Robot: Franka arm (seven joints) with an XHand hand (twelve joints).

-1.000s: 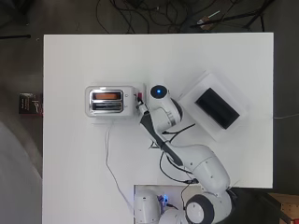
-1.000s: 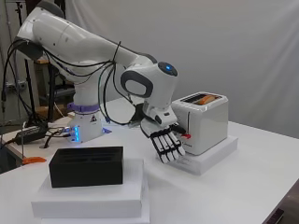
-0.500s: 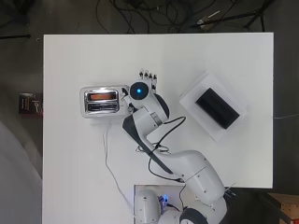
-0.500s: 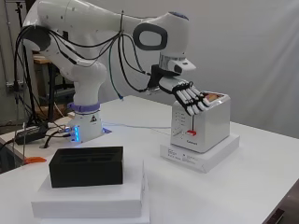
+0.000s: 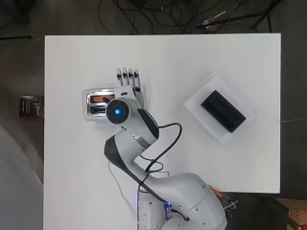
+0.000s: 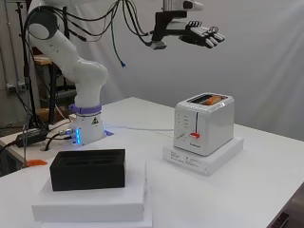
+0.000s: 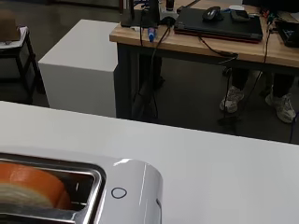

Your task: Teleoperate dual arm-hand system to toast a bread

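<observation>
While the arm reached out from its base at the table's edge, the hand (image 6: 202, 33) hung high above the toaster (image 6: 204, 123), well clear of it, palm down and level. Its fingers (image 5: 127, 76) were straight and lay side by side, slightly spread at the tips, pointing past the toaster's far side in the overhead view; they held nothing and touched nothing.

The toaster stood upright on a flat white block (image 6: 203, 156), which lay on the white table (image 5: 201, 62). A slice of bread (image 6: 211, 99), orange-brown at its crust, sat in one of the toaster's slots, its top edge showing just above the chrome rim. The wrist view showed the same slice (image 7: 28, 189) in the slot, beside the toaster's rounded white corner (image 7: 140, 186). On the toaster's narrow front, a lever with a red tip (image 6: 194, 135) sat low in its slit.

Well apart from the toaster, on the other side of the arm, a black rectangular box (image 5: 223, 111) rested on its own white block (image 5: 194, 103). In the side view that box (image 6: 88, 168) lay nearer the camera than the toaster, with open compartments on top.
</observation>
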